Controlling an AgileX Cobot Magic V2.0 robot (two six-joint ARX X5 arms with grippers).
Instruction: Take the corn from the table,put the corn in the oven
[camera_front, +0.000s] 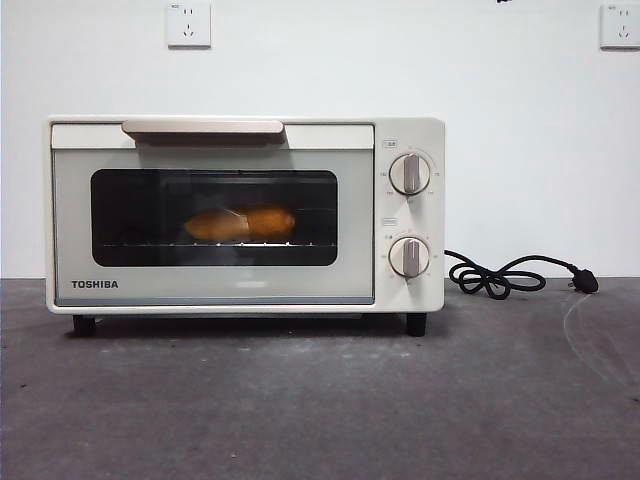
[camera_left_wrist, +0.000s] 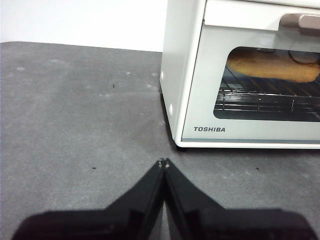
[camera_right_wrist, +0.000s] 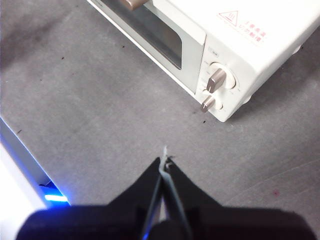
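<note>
The corn (camera_front: 240, 223) lies on the wire rack inside the oven (camera_front: 245, 290), seen through the dark glass of the closed door. The left wrist view shows the same corn (camera_left_wrist: 274, 66) behind the glass of the oven (camera_left_wrist: 197, 90). My left gripper (camera_left_wrist: 163, 162) is shut and holds nothing, low over the table (camera_left_wrist: 75, 115) off the oven's front corner on its Toshiba-logo side. My right gripper (camera_right_wrist: 164, 161) is also shut on nothing, high above the table (camera_right_wrist: 100, 100) in front of the oven (camera_right_wrist: 250, 40) at its knob end. Neither arm shows in the front view.
The oven's black cord and plug (camera_front: 510, 275) lie coiled on the table beside its knob side. Two round knobs (camera_front: 409, 173) sit on its front panel. Two wall sockets (camera_front: 188, 23) are on the white wall behind. A table edge with blue light (camera_right_wrist: 50, 197) shows in the right wrist view.
</note>
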